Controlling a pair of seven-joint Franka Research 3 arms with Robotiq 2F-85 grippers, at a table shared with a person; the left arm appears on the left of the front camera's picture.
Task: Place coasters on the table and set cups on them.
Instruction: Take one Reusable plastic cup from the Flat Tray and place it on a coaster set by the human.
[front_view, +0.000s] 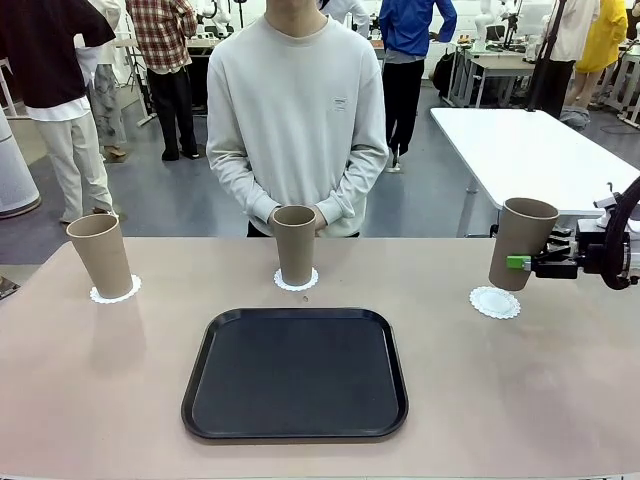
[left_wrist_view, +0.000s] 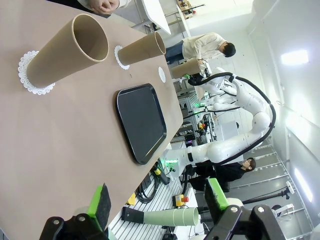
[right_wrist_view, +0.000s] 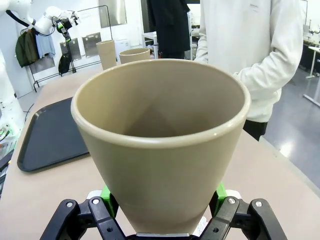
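Cup (right_wrist_view: 162, 150) between right gripper (right_wrist_view: 162, 200) fingers (right_wrist_view: 106, 194)

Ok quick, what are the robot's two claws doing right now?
Left claw: open, holding nothing.
Right claw: shut on a cup, held just above the table beside the empty coaster.

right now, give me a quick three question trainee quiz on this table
1. How many cups already stand on doilies?
2. True or false: the black tray holds a cup.
3. What does the right tool grip, and where is it?

Key
1. Two: the left cup and the middle cup.
2. False, nothing on it.
3. The third cup, tilted in the air just above the bare right doily.
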